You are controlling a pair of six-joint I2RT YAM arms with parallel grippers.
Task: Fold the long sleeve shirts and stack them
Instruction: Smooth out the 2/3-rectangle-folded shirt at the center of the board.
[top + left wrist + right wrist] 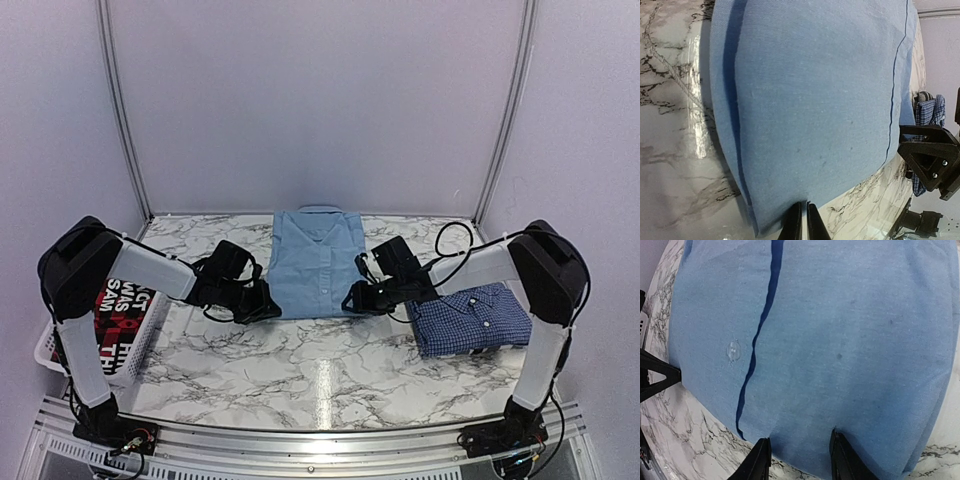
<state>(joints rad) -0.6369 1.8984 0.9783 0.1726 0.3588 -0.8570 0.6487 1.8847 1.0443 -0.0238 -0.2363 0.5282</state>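
The left gripper (801,206) is pinched together on the near hem of the plain light blue folded cloth shirt (315,262) stretching away ahead of it. The right gripper (800,436) has its fingers apart astride that same hem. The dark blue white-checked folded shirt (468,318) lies just to its right on the marbled tabletop (300,370).

**Middle crowded, near strip open**

The left gripper (272,308) and right gripper (352,300) are blocking the near corners of the light blue shirt (318,262). The checked shirt (470,318) is filling the right side, and a basket (42,352) is filling the left edge. Bare table (300,375) is lying open in front.
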